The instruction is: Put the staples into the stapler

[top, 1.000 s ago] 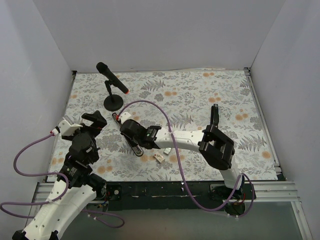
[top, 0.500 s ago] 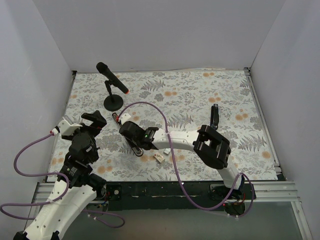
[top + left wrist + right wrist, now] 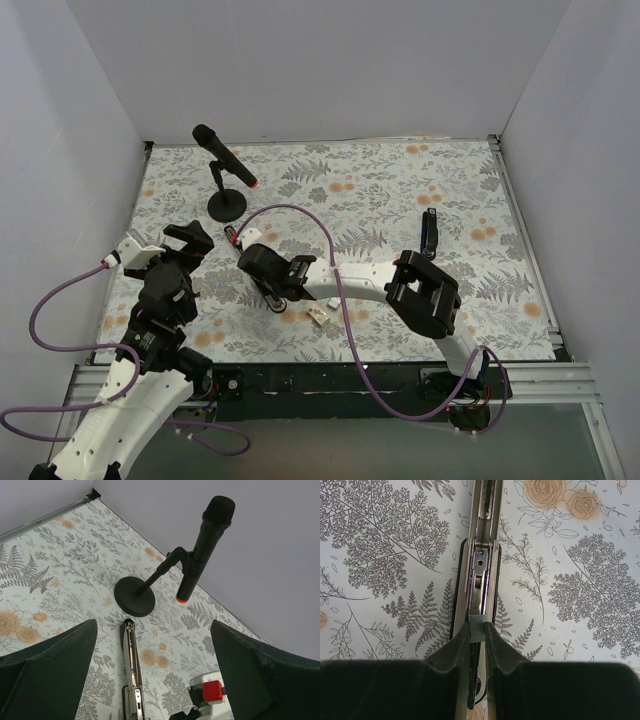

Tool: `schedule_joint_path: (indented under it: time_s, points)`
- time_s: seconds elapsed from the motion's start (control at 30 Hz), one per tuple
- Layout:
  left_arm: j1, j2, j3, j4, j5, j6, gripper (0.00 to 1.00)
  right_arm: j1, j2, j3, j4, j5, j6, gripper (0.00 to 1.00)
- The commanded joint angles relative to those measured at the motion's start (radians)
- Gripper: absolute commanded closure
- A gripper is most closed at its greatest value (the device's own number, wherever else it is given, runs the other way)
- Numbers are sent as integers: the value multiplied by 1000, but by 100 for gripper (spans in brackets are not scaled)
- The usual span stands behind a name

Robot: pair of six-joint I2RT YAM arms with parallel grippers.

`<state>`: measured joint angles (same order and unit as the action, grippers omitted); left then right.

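Since a second ago the right arm (image 3: 370, 275) has moved only slightly. Its right end effector (image 3: 477, 632) narrowly pinches the staple block (image 3: 477, 626) directly over the stapler (image 3: 481, 575), whose rail (image 3: 487, 510) runs straight ahead, in line with the block. Left end effector (image 3: 153, 630) gapes wide, farther off.

Robotics laboratory test cell: two white-and-black robot arms, the left arm (image 3: 120, 400) and the right arm (image 3: 365, 278), are mounted side by side by a metal rail (image 3: 555, 375) at the near edge of a tabletop (image 3: 400, 190) covered in a floral-print sheet. Plain white panels (image 3: 320, 70) wall in the bench on three sides. Purple cables (image 3: 298, 208) loop from the arms, and a microphone (image 3: 222, 155) stands on a round base towards the back.
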<state>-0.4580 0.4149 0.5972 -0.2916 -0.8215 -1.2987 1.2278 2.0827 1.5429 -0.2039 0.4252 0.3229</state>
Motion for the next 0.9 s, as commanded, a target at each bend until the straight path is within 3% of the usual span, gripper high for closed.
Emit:
schedule_joint_path:
  time_s: [0.0, 0.87]
  points:
    - [15, 5, -7, 2, 12, -5, 2, 15, -21, 46, 29, 49, 13, 87]
    - [27, -5, -10, 0, 16, -7, 2, 29, -26, 40, 41, 67, 22, 86]
